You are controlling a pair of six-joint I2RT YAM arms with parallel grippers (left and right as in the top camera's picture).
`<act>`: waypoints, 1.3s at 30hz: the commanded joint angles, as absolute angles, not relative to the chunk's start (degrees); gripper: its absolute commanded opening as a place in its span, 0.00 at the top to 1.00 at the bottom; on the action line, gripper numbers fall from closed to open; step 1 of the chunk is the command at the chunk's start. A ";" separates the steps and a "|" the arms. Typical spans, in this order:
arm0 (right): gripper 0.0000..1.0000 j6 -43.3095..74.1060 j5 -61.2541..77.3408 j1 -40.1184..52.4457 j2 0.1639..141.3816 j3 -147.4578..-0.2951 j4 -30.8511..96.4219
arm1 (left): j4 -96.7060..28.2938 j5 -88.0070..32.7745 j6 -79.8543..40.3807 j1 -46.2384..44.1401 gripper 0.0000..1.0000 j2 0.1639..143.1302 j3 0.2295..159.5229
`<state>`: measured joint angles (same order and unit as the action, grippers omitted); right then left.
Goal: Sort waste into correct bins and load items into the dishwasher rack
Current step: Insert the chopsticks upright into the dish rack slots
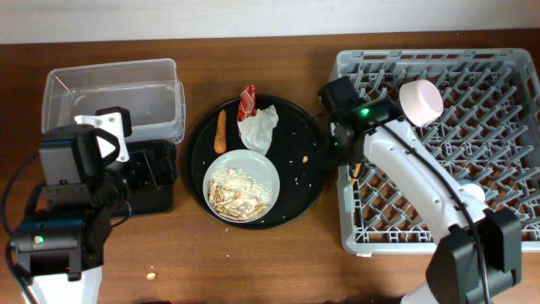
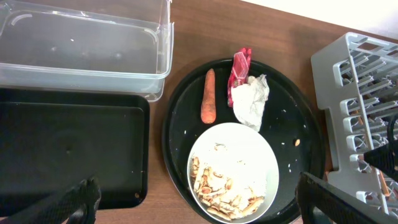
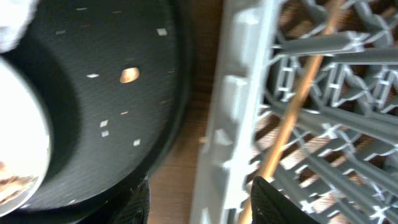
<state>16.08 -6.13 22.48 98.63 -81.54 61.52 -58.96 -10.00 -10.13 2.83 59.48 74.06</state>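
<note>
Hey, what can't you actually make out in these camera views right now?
- The black tray: overhead, largely covered by the left arm.
- A pale object in the rack: overhead, mostly hidden by the right arm, unidentifiable.
- The chopstick: right wrist view, blurred, lower end cut off at the bottom edge; no second one visible.

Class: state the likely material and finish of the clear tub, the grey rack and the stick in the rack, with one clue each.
Clear tub: glossy plastic, probably; see-through walls. Grey rack: matte moulded plastic, judging by its uniform lattice. Stick: seemingly bare wood or bamboo; tan, dull, thin.
</note>
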 commanded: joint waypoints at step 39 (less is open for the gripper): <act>0.86 21.91 -4.58 19.42 92.36 -72.34 65.98 | -58.87 -9.56 -9.80 3.16 0.01 59.55 74.56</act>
<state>19.75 -1.48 19.20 92.68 -74.78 65.47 -58.96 -10.00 -10.13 2.83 59.48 74.06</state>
